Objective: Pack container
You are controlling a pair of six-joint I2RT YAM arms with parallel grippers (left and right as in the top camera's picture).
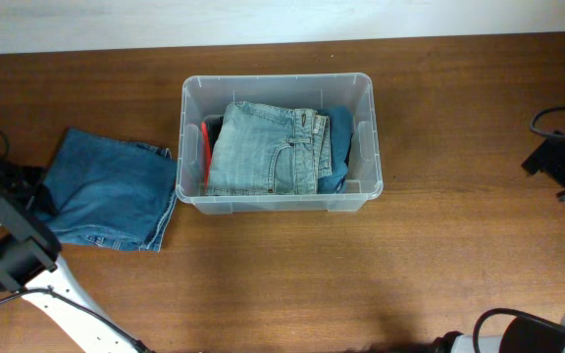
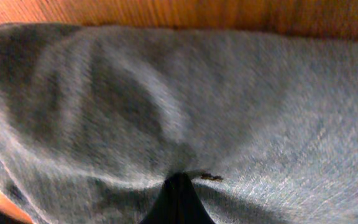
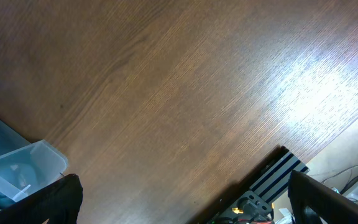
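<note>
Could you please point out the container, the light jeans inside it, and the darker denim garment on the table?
container (image 1: 282, 202), overhead view, front wall.
light jeans (image 1: 263, 147), overhead view, middle of the folded top layer.
darker denim garment (image 1: 106, 191), overhead view, centre of the fabric.

Container (image 1: 278, 203): clear rectangular bin, upright, open-topped.
It sits just toward 12 o'clock of the overhead view's centre, long sides running 9-to-3. It has a rounded rim and see-through walls. Folded light-blue jeans (image 1: 263, 147) fill its middle, with darker blue cloth (image 1: 339, 137) at its 3 o'clock end and a red item (image 1: 205, 152) at 9 o'clock.
</note>
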